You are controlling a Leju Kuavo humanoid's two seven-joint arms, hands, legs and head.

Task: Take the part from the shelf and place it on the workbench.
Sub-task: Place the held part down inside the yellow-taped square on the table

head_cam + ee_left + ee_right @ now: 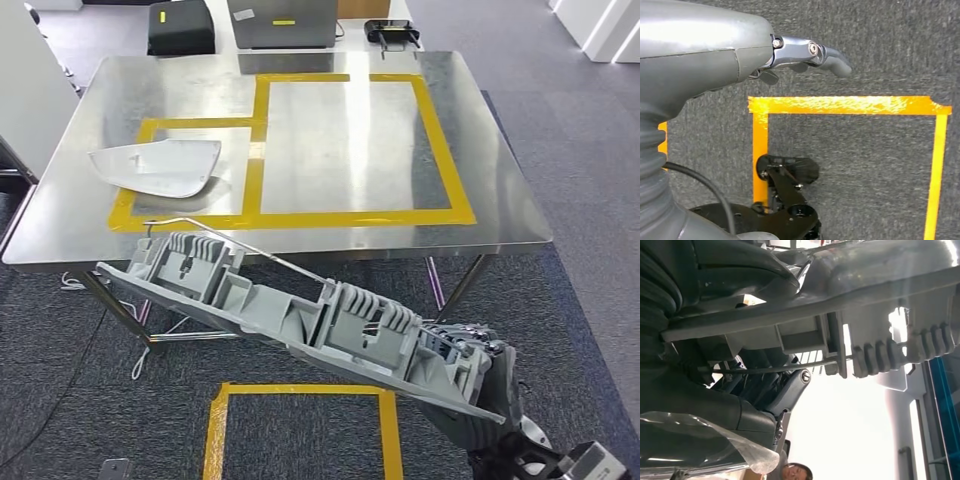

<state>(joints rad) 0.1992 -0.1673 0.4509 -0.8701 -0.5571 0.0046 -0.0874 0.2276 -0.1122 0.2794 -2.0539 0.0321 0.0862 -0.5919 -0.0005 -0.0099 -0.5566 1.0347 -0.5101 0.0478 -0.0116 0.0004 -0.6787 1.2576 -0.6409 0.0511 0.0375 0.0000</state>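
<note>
- Plainly, the right hand point(472, 375) grips one end of the long grey ribbed part point(302, 320); its dark fingers point(791, 385) are wrapped around the part's edge, as the right wrist view shows from close behind.
- From that grip the part slants out ahead of the near edge of the bench point(317, 245), tilted, with its free end reaching toward the bench's near left corner. It hangs in the air above the carpet and does not touch the bench top.
- A thin metal rod point(249, 245) runs along the upper side of the part.
- On the bench, yellow tape point(260, 130) marks out boxes; a white curved panel point(158, 165) lies in the left-hand box.
- The left hand point(810, 52) hangs over grey carpet beside a yellow tape square point(843, 105) on the floor, holding nothing, one finger stretched straight out.
- At the far edge of the bench sit a black case point(180, 27) and a grey laptop point(283, 22).
</note>
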